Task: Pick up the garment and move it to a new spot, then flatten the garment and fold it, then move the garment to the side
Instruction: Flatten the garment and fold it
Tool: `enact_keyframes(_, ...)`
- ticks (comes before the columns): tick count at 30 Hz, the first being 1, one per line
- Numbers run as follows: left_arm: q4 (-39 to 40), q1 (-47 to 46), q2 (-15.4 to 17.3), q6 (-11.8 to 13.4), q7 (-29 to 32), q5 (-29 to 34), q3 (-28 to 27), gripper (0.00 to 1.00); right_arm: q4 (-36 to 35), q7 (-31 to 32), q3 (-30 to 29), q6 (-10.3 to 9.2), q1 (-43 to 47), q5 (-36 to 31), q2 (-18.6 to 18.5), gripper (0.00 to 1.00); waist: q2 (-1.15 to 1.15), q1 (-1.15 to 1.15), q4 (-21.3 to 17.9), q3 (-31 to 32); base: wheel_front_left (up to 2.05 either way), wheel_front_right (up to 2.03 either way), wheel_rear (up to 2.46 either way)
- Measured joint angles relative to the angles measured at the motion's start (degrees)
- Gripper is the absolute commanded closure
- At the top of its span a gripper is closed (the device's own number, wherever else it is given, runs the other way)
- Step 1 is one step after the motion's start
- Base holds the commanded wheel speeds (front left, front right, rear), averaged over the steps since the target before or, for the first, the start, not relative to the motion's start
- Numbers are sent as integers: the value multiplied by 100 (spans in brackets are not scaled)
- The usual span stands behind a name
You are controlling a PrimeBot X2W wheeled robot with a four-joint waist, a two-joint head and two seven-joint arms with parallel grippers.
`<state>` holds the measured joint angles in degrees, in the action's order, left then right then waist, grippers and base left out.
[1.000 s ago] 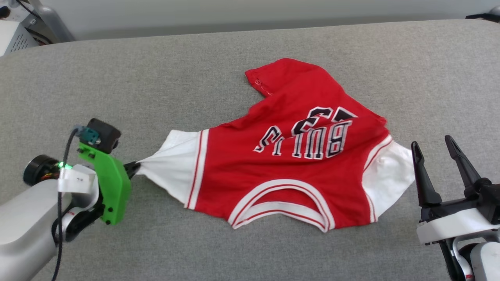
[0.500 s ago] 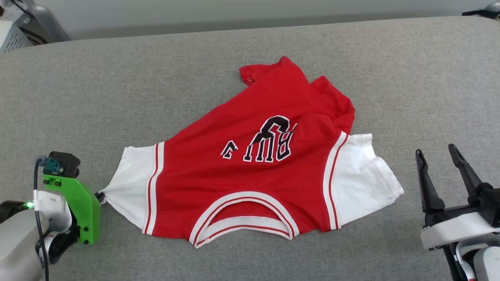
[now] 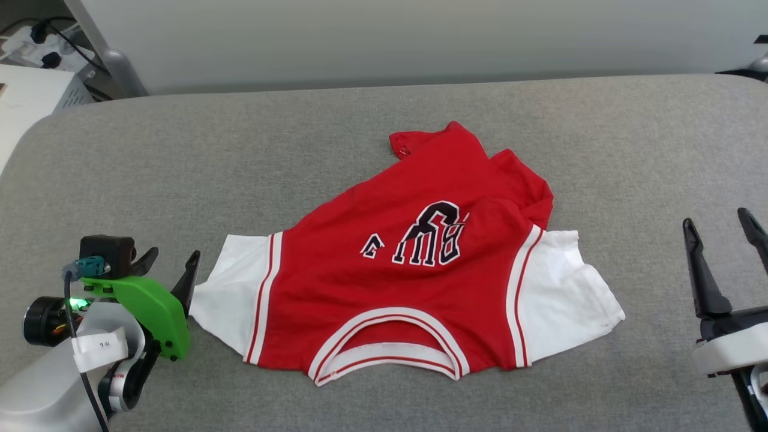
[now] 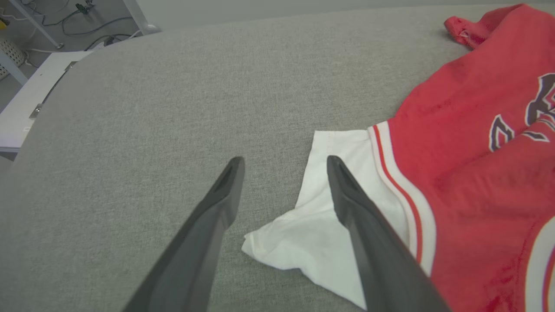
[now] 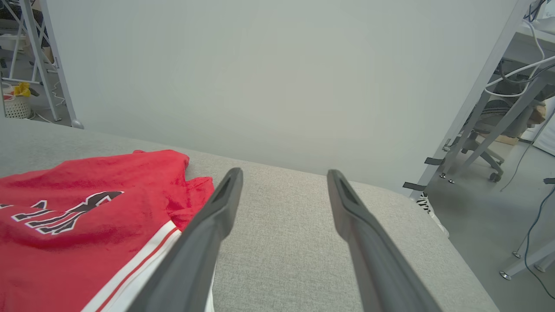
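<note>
Letting go of the white sleeve [image 3: 225,297] pinched a second ago, leaving the left gripper [image 3: 172,259] splayed at its edge; resting the garment [image 3: 414,282], rumpled, print up, on the grey padded surface [image 3: 240,150]; holding the right gripper [image 3: 716,217] unclenched, empty.

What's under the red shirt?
The shirt lies on the gray cloth-covered table, which shows all around it. Its far part is folded over, hiding some of the black letters. Whether anything else sits beneath is covered.

Garment [image 3: 414,288] on the table [image 3: 240,150], left hand [image 3: 174,255] just beside it, right hand [image 3: 715,217] farther off opposite.
</note>
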<state>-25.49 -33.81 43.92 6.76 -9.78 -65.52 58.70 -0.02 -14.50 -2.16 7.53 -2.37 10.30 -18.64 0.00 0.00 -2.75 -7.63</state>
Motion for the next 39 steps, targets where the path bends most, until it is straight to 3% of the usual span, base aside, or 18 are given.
enact_keyframes(3, 430, 143, 33, 414, -352, 141, -207, 0, -192, 226, 8, 0, -24, 94, -303, 0, 0, 0, 77, 137, 0, 0, 0)
enact_keyframes(9, 1460, 676, -56, 1268, -488, 920, -1060, 0, -500, 1485, 467, 0, -243, 654, -1155, 0, 0, 0, 247, 289, 0, 0, 0)
enact_keyframes(12, 1903, 1111, -226, 1556, -489, 1493, -1667, 0, -608, 2371, 871, 0, -335, 1182, -1638, 0, 0, 0, 314, 311, 0, 0, 0)
enact_keyframes(13, 2199, 1651, -453, 1681, -489, 2073, -2164, 0, -666, 3419, 1343, 0, -478, 1791, -2136, 0, 0, 0, 359, 293, 0, 0, 0)
enact_keyframes(18, 2453, 2099, -813, 1712, -489, 2725, -2744, 0, -664, 4741, 1773, 0, -664, 2503, -2472, 0, 0, 0, 426, 205, 0, 0, 0)
enact_keyframes(23, 2476, 2338, -1152, 1496, -489, 3208, -3201, 0, -470, 5631, 2124, 0, -929, 2832, -2611, 0, 0, 0, 519, 27, 0, 0, 0)
enact_keyframes(29, 2527, 2367, -1525, 1188, -489, 3611, -3559, 0, 147, 5836, 2546, 0, -1335, 2936, -2472, 0, 0, 0, 624, -253, 0, 0, 0)
enact_keyframes(39, 2359, 2366, -2005, 708, -489, 4118, -3985, 0, 1259, 5367, 3359, -8, -1658, 3091, -2197, 0, 0, 0, 782, -661, 0, 0, 0)
